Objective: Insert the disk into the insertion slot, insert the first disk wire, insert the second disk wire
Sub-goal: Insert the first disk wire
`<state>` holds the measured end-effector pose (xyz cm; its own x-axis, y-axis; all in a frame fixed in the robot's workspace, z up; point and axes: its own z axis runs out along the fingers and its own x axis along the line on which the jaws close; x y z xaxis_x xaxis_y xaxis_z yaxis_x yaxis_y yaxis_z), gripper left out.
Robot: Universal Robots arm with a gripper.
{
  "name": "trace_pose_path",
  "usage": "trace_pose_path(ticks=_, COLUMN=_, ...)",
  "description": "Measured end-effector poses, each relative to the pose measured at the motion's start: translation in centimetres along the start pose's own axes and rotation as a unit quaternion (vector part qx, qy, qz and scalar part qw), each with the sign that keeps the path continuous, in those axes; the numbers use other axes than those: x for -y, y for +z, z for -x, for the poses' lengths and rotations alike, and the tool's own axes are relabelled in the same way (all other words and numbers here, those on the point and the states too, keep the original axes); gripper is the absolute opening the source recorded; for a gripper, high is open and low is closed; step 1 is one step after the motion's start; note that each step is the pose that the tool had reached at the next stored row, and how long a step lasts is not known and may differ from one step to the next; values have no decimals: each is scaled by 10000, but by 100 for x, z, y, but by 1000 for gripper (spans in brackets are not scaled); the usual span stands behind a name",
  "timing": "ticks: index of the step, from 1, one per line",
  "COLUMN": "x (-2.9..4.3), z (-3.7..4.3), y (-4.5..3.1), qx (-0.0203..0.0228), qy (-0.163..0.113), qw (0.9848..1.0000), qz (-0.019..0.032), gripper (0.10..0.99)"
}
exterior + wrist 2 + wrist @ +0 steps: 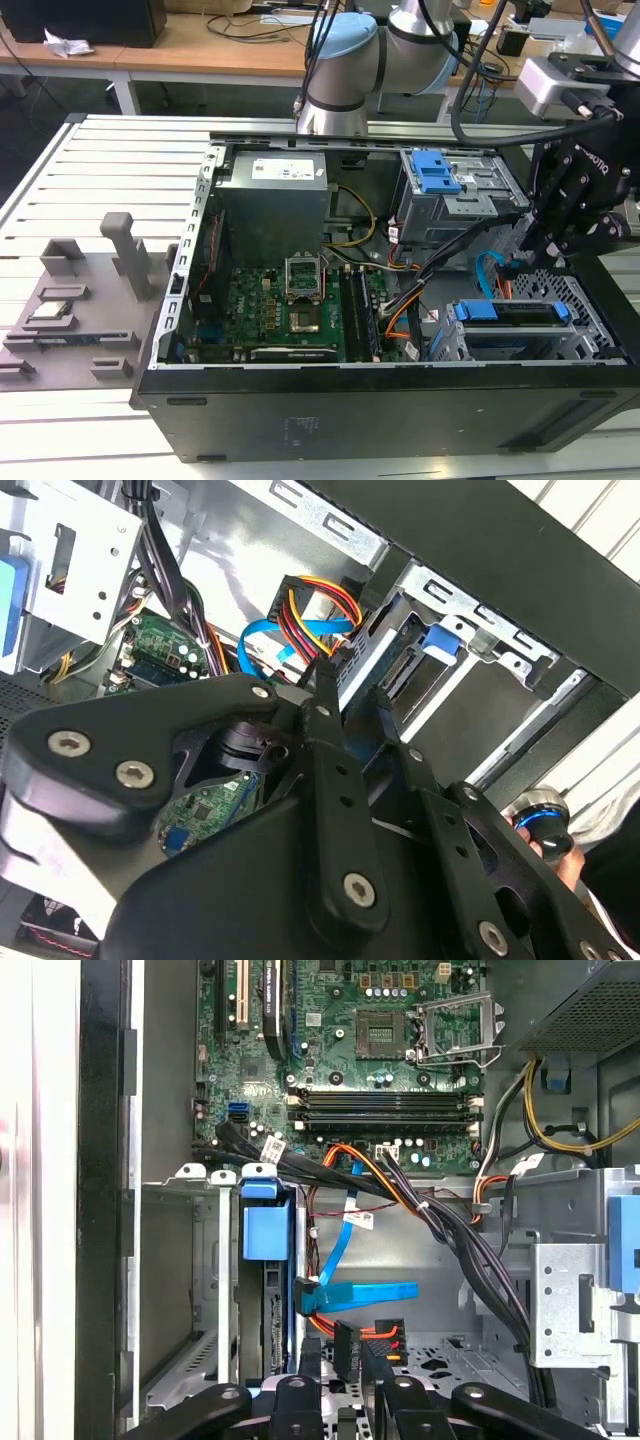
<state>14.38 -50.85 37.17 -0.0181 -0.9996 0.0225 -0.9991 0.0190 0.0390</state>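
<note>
Probably a robotics lab, slatted metal bench (100, 160), cable-strewn desks (180, 55)

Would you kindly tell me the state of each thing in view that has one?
Case: side open.
Disk: seated in the slot.
Blue cable: plug at the disk's edge, seemingly in.
Gripper: open near the power plug.
CPU socket: open, empty.
</note>
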Motion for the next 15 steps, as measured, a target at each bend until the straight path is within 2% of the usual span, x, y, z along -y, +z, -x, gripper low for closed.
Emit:
trace_pose_path(ticks=3, x=0, z=25, y=23, qx=-3, qy=1, qw=10000, qz=0, gripper=302)
trace_pose_path(ticks=6, x=1, z=36, y=57, qx=-25, qy=-2, qw=10000, qz=-1, gripper=302)
trace_pose_path(ticks=11, x=5, z=46, y=139, qx=-40, qy=-8, qw=10000, qz=-1, gripper=302)
trace_pose_path(ticks=13, x=7, z=49, y=193, qx=-67, qy=-10, qw=10000, qz=-2, gripper=302)
trace_pose_path(ticks=15, x=7, z=49, y=200, qx=-80, qy=-9, qw=10000, qz=-2, gripper=302)
